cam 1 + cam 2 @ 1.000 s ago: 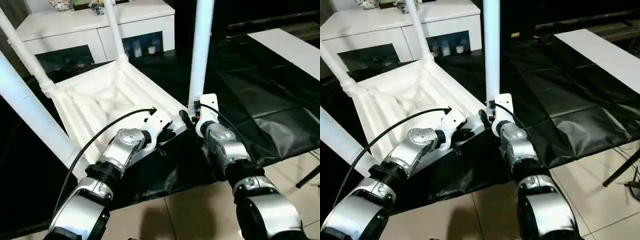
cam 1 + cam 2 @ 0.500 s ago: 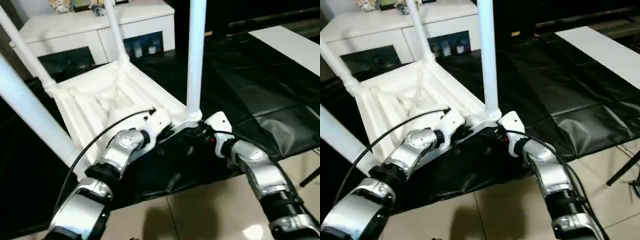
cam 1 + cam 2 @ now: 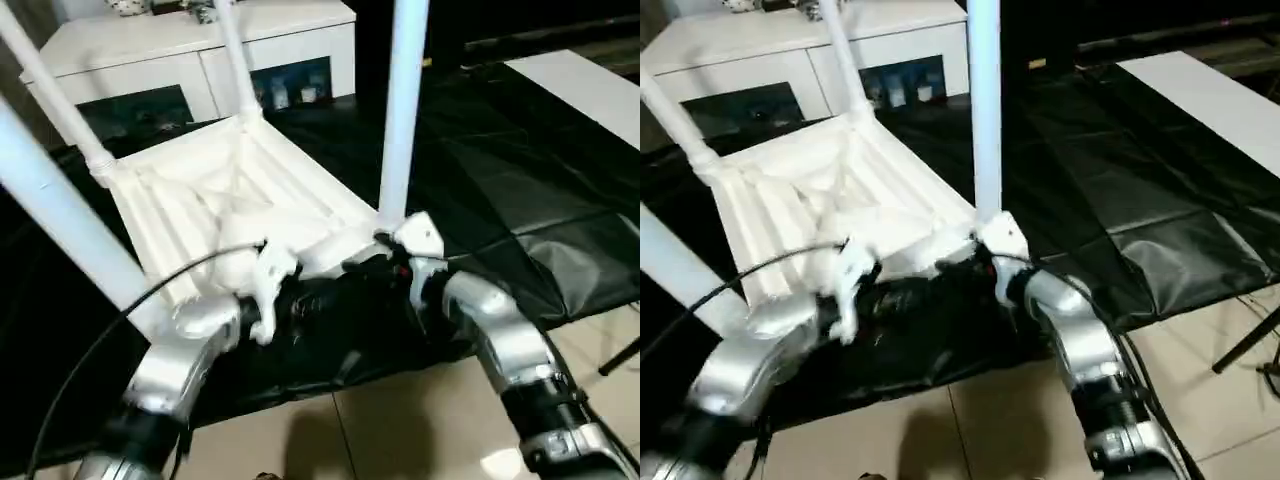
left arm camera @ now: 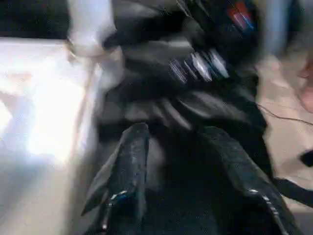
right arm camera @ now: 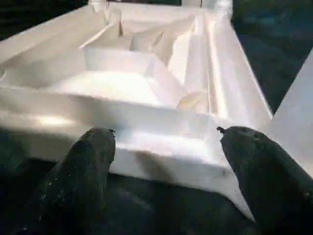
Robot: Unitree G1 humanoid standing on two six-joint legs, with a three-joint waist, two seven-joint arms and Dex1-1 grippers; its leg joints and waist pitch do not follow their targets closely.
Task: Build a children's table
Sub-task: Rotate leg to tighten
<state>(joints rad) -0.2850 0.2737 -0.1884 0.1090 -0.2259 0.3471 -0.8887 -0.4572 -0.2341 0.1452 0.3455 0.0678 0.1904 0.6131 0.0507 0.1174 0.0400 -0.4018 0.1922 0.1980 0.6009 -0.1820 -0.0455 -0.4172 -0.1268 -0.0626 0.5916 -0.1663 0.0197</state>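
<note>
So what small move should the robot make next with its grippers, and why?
Probably close the right gripper on the near rim of the tabletop: its fingers stand wide open just before that rim. All four legs already stand up, so turning it over seems next.

All four legs (image 3: pixel 400 110) run off the top or left edge, and the left gripper (image 4: pixel 183 142) is a motion-blurred smear.

Head cameras look forward and down at the upturned white plastic tabletop (image 3: pixel 215 190); the right wrist camera, close, shares its rim.
</note>
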